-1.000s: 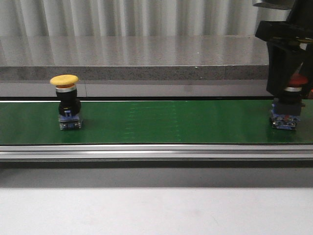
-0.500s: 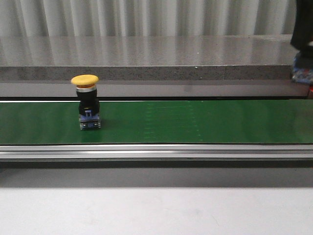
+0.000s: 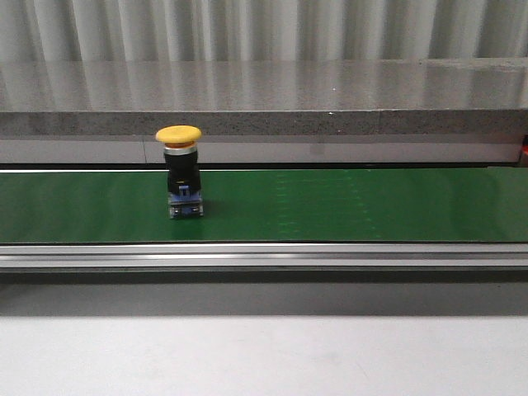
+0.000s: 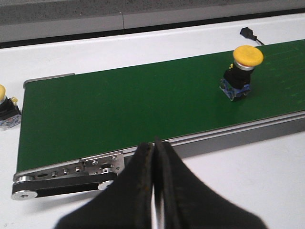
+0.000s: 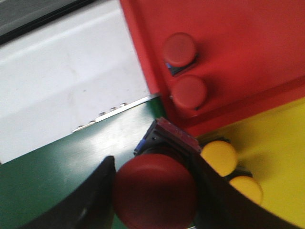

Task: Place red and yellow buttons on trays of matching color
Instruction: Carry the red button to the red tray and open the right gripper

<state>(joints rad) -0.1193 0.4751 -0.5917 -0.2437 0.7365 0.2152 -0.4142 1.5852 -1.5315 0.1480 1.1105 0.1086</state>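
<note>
A yellow button [image 3: 179, 136] with a black body stands upright on the green belt [image 3: 330, 206]; the left wrist view shows the same yellow button [image 4: 247, 56] far from my left gripper [image 4: 154, 145], which is shut on nothing, over the white table near the belt's end. My right gripper [image 5: 155, 191] is shut on a red button [image 5: 153, 191], held above the belt's end beside the trays. The red tray [image 5: 248, 52] holds two red buttons [image 5: 179, 49]. Two yellow buttons [image 5: 218, 157] sit on the yellow tray [image 5: 281, 152]. Neither arm appears in the front view.
Another yellow button [image 4: 5, 107] rests on the white table off the belt's end. A black cable plug [image 4: 248, 33] lies beyond the belt. An aluminium rail [image 3: 264, 256] runs along the belt's near side, and a grey stone ledge [image 3: 247, 99] behind it.
The yellow button has ridden the belt to the right. My right gripper lifted the red button off the belt's right end and left the front view.
</note>
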